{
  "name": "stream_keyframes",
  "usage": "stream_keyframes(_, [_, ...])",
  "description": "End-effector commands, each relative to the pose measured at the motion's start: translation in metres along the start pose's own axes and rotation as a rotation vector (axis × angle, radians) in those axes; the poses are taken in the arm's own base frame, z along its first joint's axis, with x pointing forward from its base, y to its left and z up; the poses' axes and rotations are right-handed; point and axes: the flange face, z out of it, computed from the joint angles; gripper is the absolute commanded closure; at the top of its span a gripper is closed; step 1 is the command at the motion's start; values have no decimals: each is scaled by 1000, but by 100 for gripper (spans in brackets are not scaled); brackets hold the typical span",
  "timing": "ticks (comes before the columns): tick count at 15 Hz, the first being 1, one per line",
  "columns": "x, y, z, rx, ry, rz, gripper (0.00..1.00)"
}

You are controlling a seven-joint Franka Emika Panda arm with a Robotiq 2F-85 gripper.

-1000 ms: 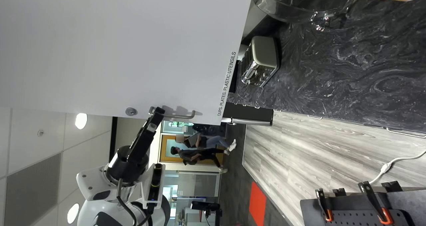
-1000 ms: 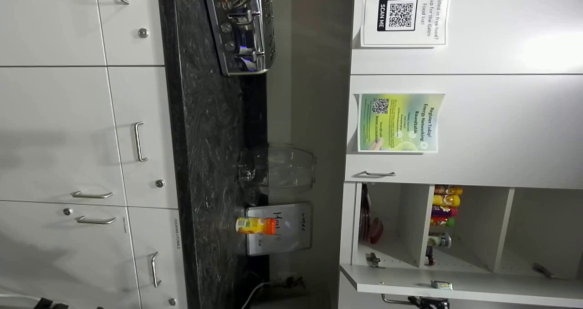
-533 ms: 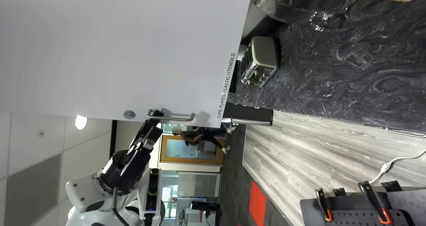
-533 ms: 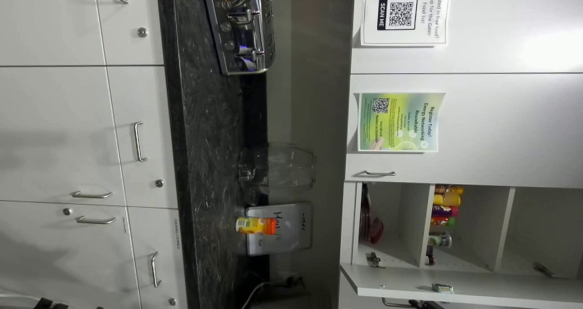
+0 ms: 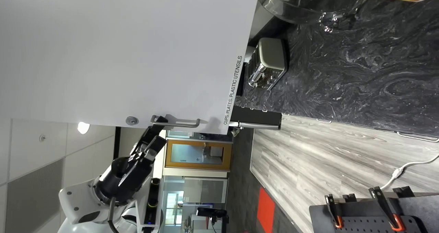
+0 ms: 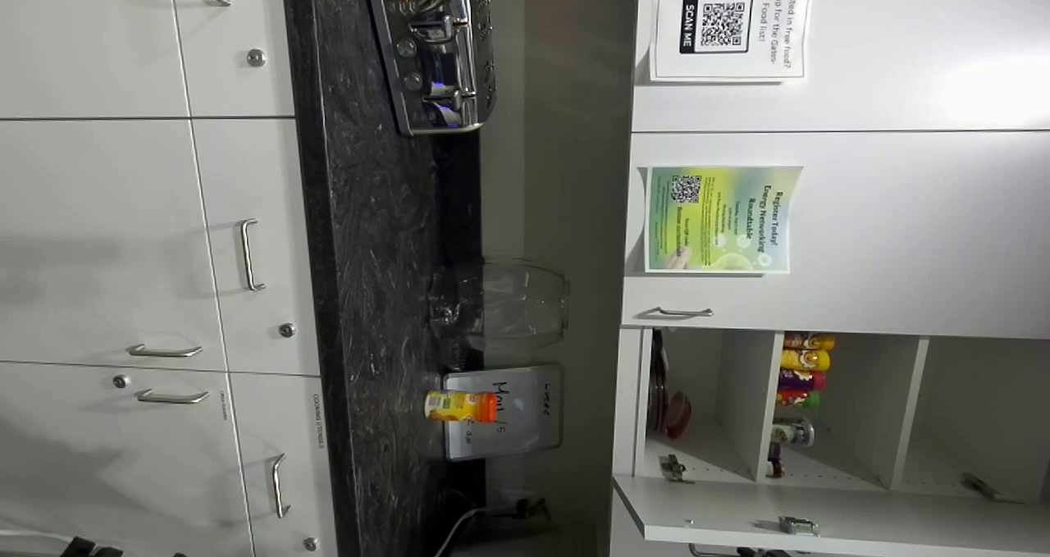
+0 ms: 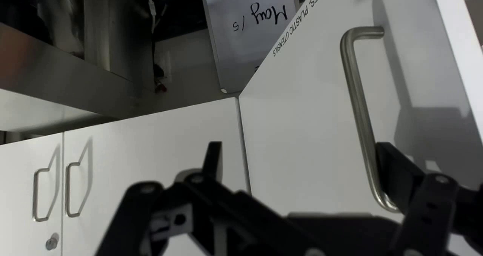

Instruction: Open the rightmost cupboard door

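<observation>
cupboard door (image 6: 787, 512): stood swung out on its hinges (image 6: 673, 468) in an exterior view, its free edge well away from the cupboard (image 6: 909, 409); the white outer face carried the words "cups, plates, plastic utensils".
bar handle (image 7: 359, 101): silver, it sat on that face near the free edge, with a round lock (image 5: 132, 120) near one end.
hand (image 7: 300, 152): its fingers (image 7: 213, 160) stood wide apart, the bar handle between them; one finger lay against the bar toward its lock end, and the other was well clear of it.
arm (image 5: 80, 198): white with black parts, it stood beyond the free edge in an exterior view.
cupboard: its compartments showed in an exterior view; reddish tableware (image 6: 677, 415) rested in the lowest, and a row of colourful bottles (image 6: 804, 360) stood in the one above.
neighbouring door (image 6: 886, 237): it was closed, with a green flyer (image 6: 718, 221) on its front.
table (image 6: 353, 253): dark and marbled, it carried a toaster (image 6: 435, 57), a clear dispenser (image 6: 525, 307) and a yellow bottle (image 6: 455, 407) with an orange cap in both exterior views; the bottle stood in front of a whiteboard (image 6: 529, 438) bearing handwriting.
</observation>
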Motion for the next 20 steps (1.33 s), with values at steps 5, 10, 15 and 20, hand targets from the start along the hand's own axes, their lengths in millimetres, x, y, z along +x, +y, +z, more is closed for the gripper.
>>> stream_keyframes(5, [43,44,-36,64,40,-8,0])
stream_keyframes(10, [44,55,-42,166,49,-62,0])
stream_keyframes(15, [45,51,-44,259,54,-82,0])
stream_keyframes(20, [44,46,-51,258,14,-92,0])
